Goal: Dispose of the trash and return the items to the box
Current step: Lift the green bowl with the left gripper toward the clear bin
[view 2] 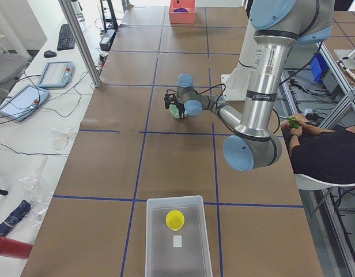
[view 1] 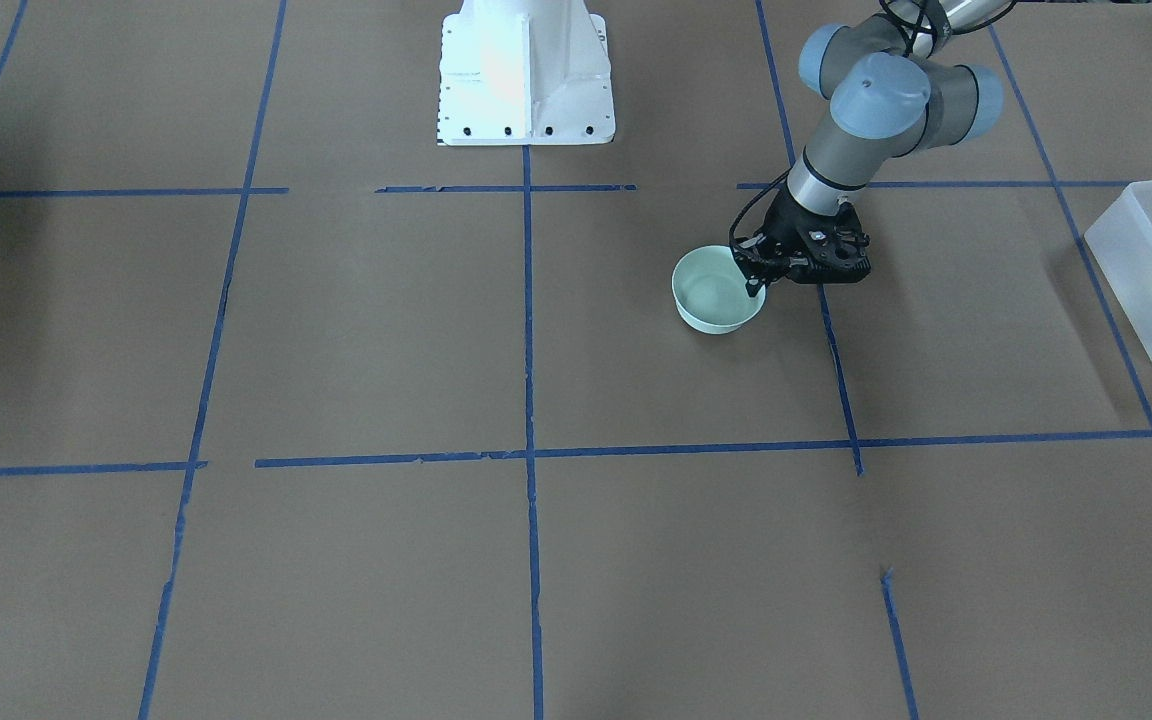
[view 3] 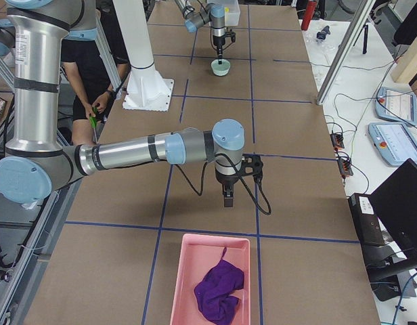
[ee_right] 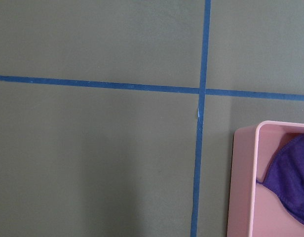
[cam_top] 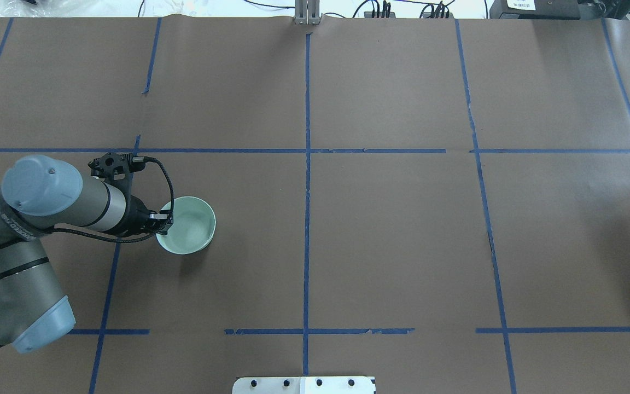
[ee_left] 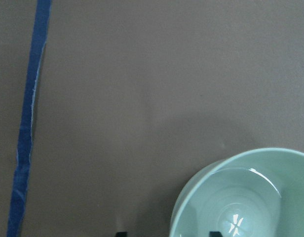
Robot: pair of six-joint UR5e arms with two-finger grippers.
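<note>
Left pincer: the left gripper (cam_top: 164, 221) points down at the near rim of the bowl. In the left wrist view one fingertip (ee_left: 121, 234) shows outside the rim and the other inside, with the wall between them. The jaws are closed on the rim.
Right pincer: the right gripper (view 3: 227, 200) hangs over bare table just beside the pink tray. It shows only in the right side view, so whether its jaws are apart or together cannot be told.
Bowl: the round pale mint-green bowl (cam_top: 189, 224) stands upright on the brown paper-covered table (cam_top: 391, 241), on the robot's left half, well apart from the bin.
Cup: the small yellow plastic cup (view 2: 175, 219) lies inside the bin.
Bin: the rectangular frosted translucent white plastic bin (view 2: 151, 242) sits at the table's left end.
Tray: the pink rectangular plastic tray (view 3: 188, 284) holds a crumpled purple cloth (view 3: 218, 291).
</note>
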